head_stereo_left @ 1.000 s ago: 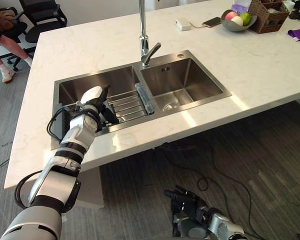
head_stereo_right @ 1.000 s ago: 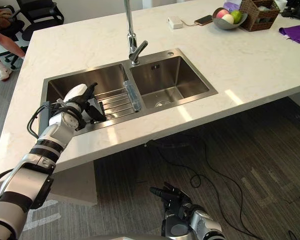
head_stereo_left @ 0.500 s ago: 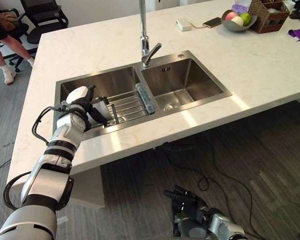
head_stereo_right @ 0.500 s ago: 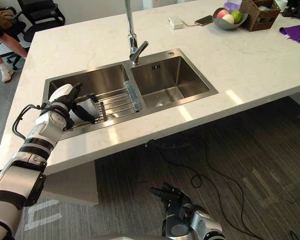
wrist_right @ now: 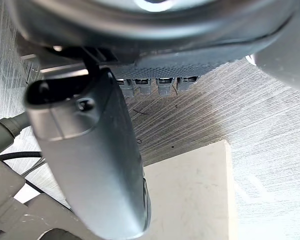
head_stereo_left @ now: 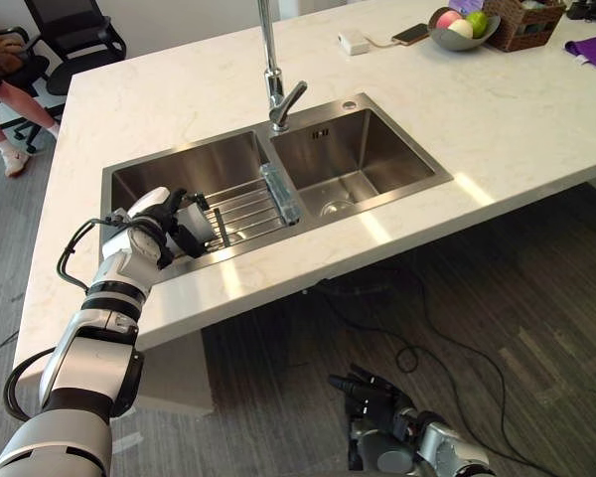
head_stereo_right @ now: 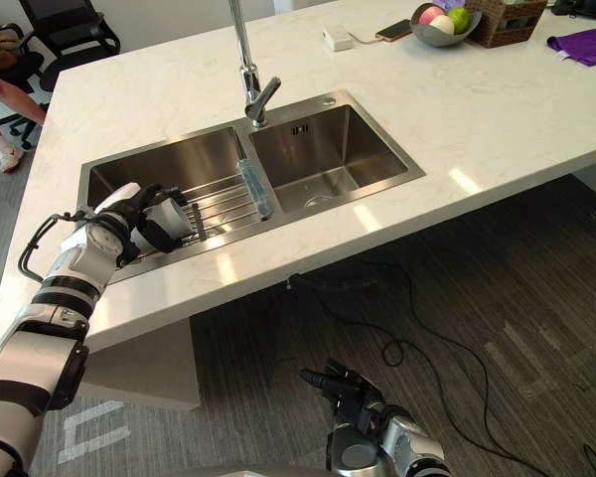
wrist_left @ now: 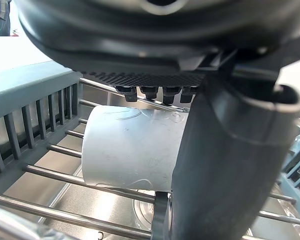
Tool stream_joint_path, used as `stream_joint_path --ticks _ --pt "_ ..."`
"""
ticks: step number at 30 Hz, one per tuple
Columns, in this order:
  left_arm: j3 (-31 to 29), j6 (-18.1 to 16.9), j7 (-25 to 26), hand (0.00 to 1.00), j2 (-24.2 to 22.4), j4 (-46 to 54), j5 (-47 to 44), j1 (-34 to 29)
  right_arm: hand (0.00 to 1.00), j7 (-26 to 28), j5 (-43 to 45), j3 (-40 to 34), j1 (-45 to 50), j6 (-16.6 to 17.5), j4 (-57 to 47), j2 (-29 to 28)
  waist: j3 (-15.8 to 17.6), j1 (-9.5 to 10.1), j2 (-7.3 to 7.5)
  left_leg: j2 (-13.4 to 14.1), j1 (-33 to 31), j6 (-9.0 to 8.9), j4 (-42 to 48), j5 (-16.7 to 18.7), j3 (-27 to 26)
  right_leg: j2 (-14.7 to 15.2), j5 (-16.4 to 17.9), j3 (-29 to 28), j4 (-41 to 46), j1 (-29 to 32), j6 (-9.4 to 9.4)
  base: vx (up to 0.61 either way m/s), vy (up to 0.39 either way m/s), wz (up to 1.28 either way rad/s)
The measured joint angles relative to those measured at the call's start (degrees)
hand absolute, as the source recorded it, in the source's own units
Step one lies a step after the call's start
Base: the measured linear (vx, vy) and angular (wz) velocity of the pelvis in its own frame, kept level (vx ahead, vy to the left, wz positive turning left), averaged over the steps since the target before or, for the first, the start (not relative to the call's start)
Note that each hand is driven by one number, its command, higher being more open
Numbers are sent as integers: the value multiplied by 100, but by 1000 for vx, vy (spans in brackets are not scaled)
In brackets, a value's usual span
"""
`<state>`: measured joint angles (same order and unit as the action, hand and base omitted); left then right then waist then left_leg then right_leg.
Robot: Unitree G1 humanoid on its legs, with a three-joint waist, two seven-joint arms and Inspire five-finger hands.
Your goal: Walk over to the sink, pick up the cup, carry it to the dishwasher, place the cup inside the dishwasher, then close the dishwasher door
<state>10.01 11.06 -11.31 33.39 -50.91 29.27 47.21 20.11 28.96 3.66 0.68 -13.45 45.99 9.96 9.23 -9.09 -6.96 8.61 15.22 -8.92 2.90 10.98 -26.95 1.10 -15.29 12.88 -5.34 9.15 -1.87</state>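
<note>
A white cylindrical cup (wrist_left: 130, 150) lies on its side on the metal wire rack (head_stereo_left: 243, 209) set across the left basin of the stainless steel double sink (head_stereo_left: 377, 149). The left robot hand (head_stereo_left: 169, 227) reaches into that basin and is open around the cup, its thumb lying across the cup's side and its dark fingers (head_stereo_right: 151, 237) spread on the other side. The cup's wall rests against the rack's bars. A tall chrome tap (head_stereo_left: 270, 60) stands behind the divider between the two basins. The sink is sunk into a white marble table (head_stereo_left: 497, 109), which also carries a grey bowl of fruit (head_stereo_left: 460, 25) at its far end. The right robot hand (head_stereo_left: 377, 397) hangs low over the grey floor (head_stereo_left: 497, 328), well apart from the sink, with its fingers loosely spread and holding nothing.
</note>
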Motion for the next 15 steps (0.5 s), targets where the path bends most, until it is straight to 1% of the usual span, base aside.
stream_joint_path --ticks 6,7,9,10,15 --pt "-86 -18 83 100 -48 54 60 -130 100 -2 -123 1 -13 -1 0 -6 0 -4 0 3 -2 0 33 0 4 4 1 -3 0 -13 1 -11 7 0" --pt "-129 -24 127 0 -89 78 143 -170 100 -2 -151 1 -15 -1 0 -6 0 -4 0 4 -2 0 33 0 5 4 1 -1 -1 -15 1 -38 22 1" --pt "-237 -54 301 0 -170 115 242 -265 100 -6 -171 1 -17 -2 0 -10 0 -4 0 6 -2 0 37 0 6 3 1 0 -1 -17 1 -34 19 0" --pt "-308 -97 520 0 -208 132 309 -351 100 -7 -201 0 -18 -2 -1 -12 -1 -3 2 9 -2 0 46 1 5 1 1 0 -1 -20 1 -31 17 0" --pt "-624 -214 828 0 -455 124 449 -621 100 -12 -269 1 -20 -26 7 -9 -5 18 11 25 2 3 67 6 10 -1 2 23 -1 -47 1 -1 1 2"
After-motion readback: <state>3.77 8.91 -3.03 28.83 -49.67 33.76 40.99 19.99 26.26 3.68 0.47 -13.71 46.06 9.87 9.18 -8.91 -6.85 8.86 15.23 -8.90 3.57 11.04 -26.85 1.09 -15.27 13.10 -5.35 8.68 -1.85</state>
